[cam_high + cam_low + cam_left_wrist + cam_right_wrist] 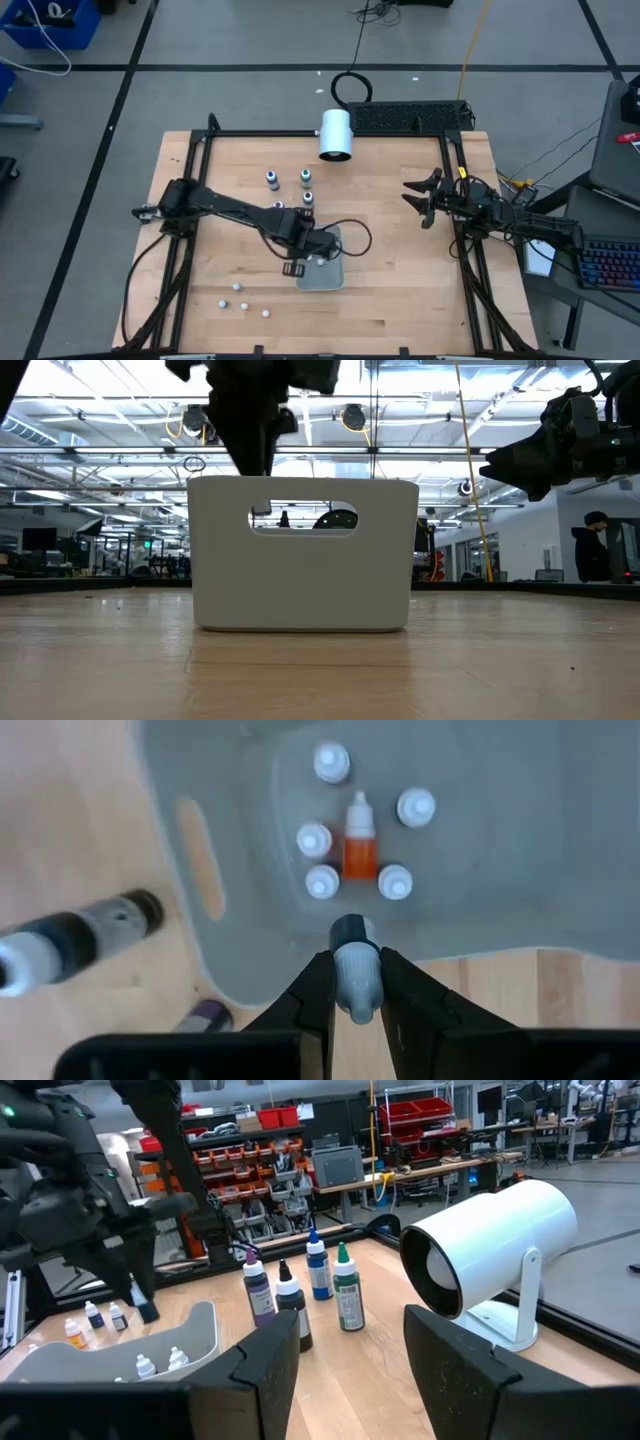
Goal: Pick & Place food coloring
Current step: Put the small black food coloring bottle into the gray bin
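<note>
On wooden table (420, 270), grey bin (322, 274)

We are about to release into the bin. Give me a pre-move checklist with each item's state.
1. Left gripper shut on small bottle: ok.
2. Held bottle over the grey bin opening: not ok; it hangs at the rim.
3. Free floor in the bin beside the bottles inside: ok.
4. Right gripper open and waiting clear of the bin: ok.
5. Four upright bottles undisturbed: ok.
6. Height above the bin floor: still high.
</note>
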`<state>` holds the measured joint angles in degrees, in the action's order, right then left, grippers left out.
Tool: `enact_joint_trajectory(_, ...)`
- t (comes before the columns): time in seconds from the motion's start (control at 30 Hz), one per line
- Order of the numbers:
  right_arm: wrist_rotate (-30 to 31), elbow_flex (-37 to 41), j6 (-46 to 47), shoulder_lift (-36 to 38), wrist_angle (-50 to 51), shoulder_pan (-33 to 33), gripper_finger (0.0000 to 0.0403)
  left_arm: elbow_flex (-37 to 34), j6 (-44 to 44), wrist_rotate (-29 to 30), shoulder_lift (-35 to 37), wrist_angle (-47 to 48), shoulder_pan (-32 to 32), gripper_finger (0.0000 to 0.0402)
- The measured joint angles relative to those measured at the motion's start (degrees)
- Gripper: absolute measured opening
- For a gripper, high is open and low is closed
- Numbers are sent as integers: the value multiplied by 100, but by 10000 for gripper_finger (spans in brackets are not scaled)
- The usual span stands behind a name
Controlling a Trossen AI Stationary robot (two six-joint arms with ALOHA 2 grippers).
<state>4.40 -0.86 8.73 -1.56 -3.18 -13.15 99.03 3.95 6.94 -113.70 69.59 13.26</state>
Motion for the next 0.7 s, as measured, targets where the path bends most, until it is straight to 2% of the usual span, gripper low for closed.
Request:
enact_joint_trajectory(0.3, 0, 2, 0, -24, -2, 2, 169, -362, -221, -447, -170, -555, -59, 60)
enact_joint_trajectory(0.7, 0, 0, 0, -26, -2, 0, 169, -379, -226, -459, -165, -607, 45, 60)
